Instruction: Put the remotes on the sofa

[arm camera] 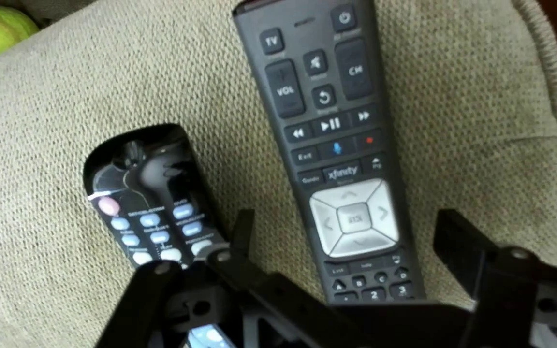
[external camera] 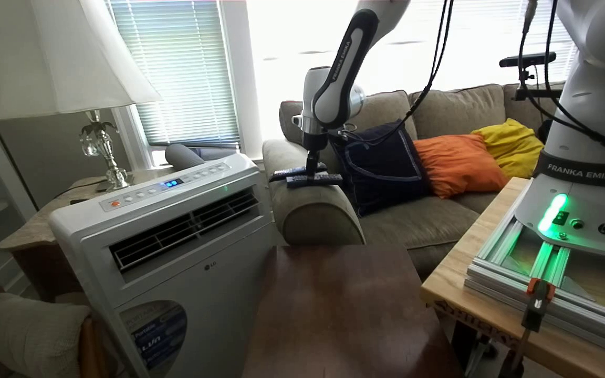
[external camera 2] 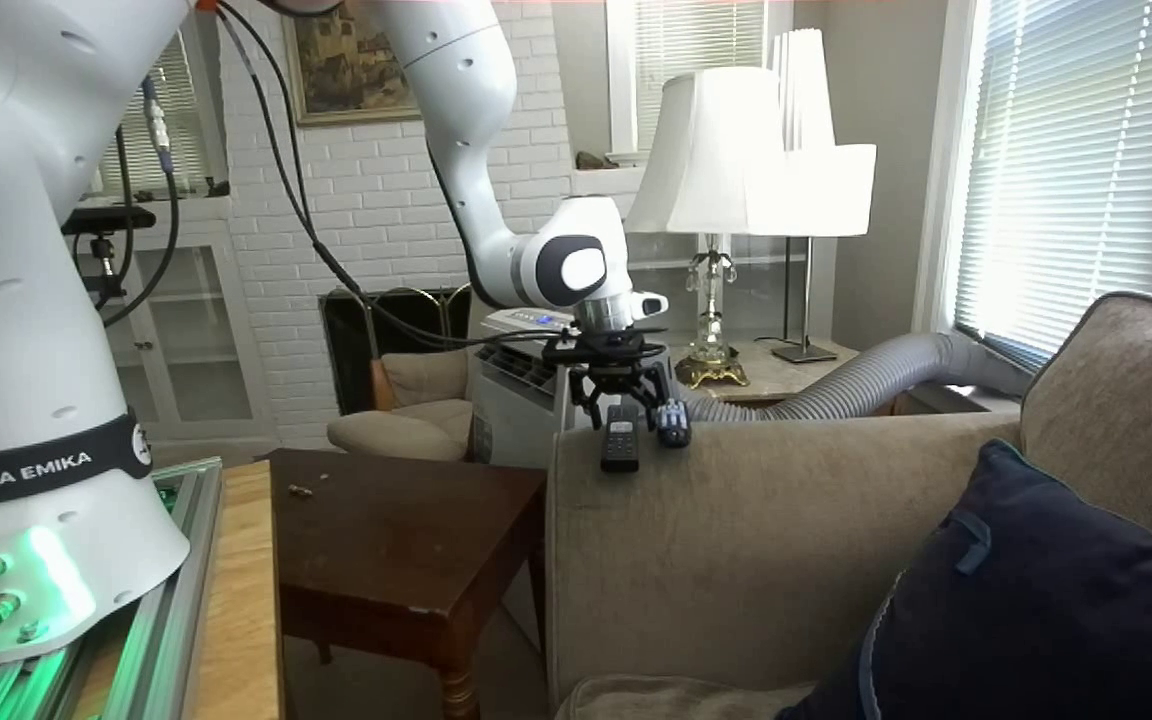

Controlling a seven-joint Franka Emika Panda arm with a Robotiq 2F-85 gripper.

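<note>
In an exterior view: both remotes (external camera: 298, 181) lie on the rolled arm (external camera: 323, 215) of the sofa (external camera: 402, 226).

In an exterior view: my claw (external camera 2: 624, 416) is down around the Xfinity remote (external camera 2: 621, 446), glossy remote (external camera 2: 674, 425) just beside it.

Wrist view: fingers (arm camera: 460, 261) spread, one either side of the Xfinity remote, fabric showing in both gaps, nothing gripped.

I'd call the approach done, the grasp is just starting. Next: close on the Xfinity remote, then straight up, don't drag the glossy remote; one finger's close to it.

Daylight burns the wide window (external camera: 413, 60) white
</note>
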